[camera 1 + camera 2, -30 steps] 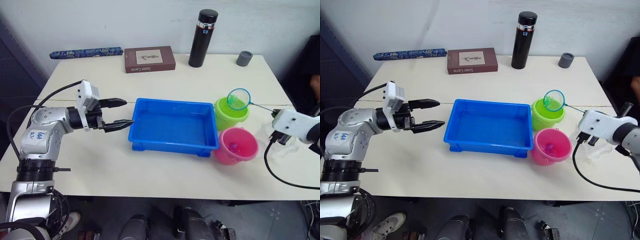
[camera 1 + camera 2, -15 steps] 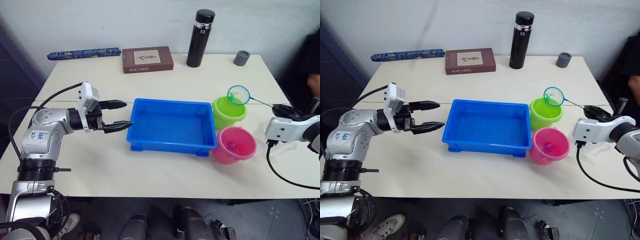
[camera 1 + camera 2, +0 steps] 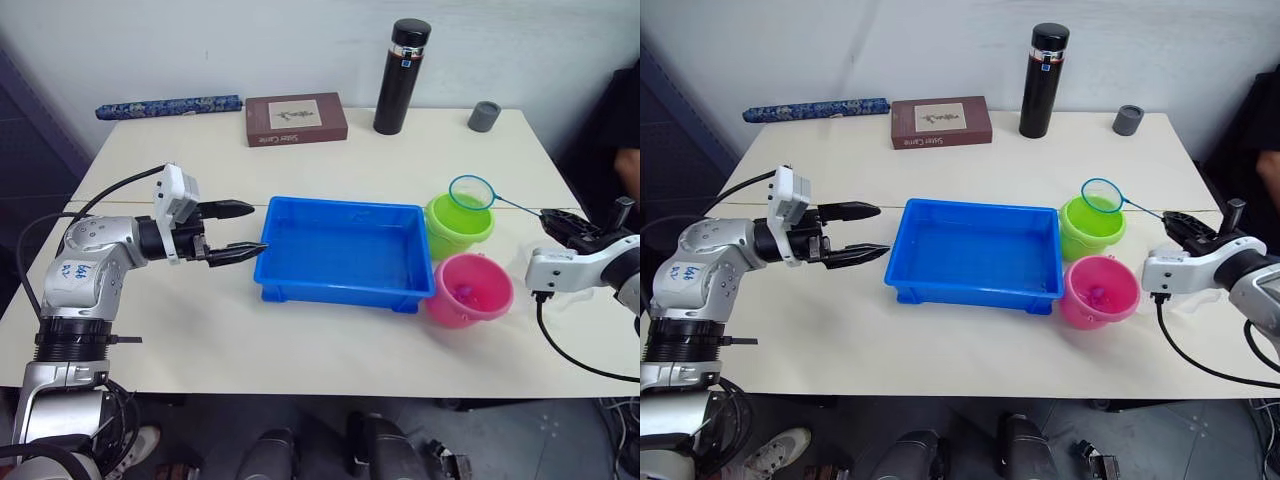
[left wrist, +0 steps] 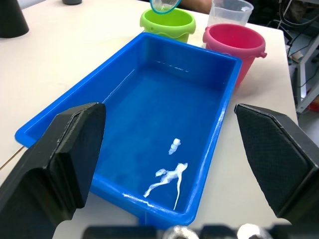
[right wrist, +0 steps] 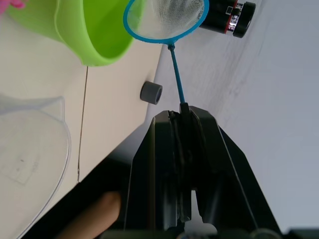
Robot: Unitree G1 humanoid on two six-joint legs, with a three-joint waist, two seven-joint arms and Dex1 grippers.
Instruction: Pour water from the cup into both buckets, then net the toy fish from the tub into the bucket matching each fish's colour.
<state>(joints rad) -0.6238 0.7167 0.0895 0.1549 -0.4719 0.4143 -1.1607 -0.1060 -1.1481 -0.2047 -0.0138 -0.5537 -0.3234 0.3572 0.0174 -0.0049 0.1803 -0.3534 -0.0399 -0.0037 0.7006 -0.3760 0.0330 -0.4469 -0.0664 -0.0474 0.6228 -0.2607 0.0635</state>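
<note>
I'm at the netting step rn: right end effector [image 3: 1180, 222] pinching the net [image 3: 1101, 195] handle w/ hoop over the green bucket [image 3: 1090, 229], left end effector [image 3: 235, 231] spread beside the tub [image 3: 345, 252], which looks fish-free, so prob tip/check next imo.

Tub [image 3: 345, 252] mid-surface [image 3: 300, 340]; buckets [image 3: 459, 224] just right of it; net [image 3: 474, 192] above far bucket; cup [image 4: 229, 11] right of the buckets.

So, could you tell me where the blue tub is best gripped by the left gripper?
By the tub's near short rim wall, approached from the robot's left. The left gripper is open, still well above that thin raised rim, one finger going inside, one outside.
</note>
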